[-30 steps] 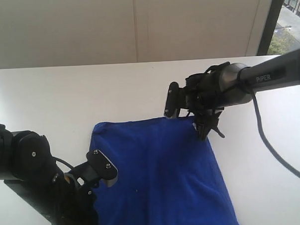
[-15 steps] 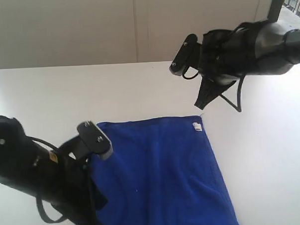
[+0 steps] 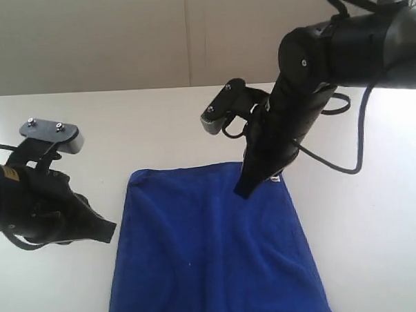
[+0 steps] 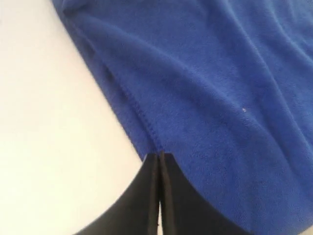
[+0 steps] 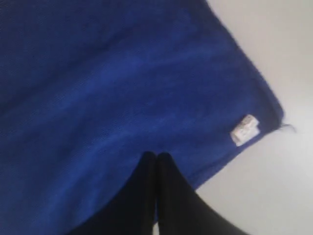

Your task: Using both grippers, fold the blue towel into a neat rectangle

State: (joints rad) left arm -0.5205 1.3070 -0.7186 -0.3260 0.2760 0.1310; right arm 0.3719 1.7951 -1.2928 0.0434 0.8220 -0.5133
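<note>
The blue towel [image 3: 212, 245] lies flat on the counter [image 3: 124, 125] — the left hand [image 3: 109, 233] and the right hand [image 3: 241, 192] are both clenched, empty.

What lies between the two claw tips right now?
In the exterior view, one end of the blue towel, flat on the white table, lies between the left claw and right claw.

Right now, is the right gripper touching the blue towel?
No. In the exterior view the shut right gripper overlaps the blue towel, but it is well above it.
</note>
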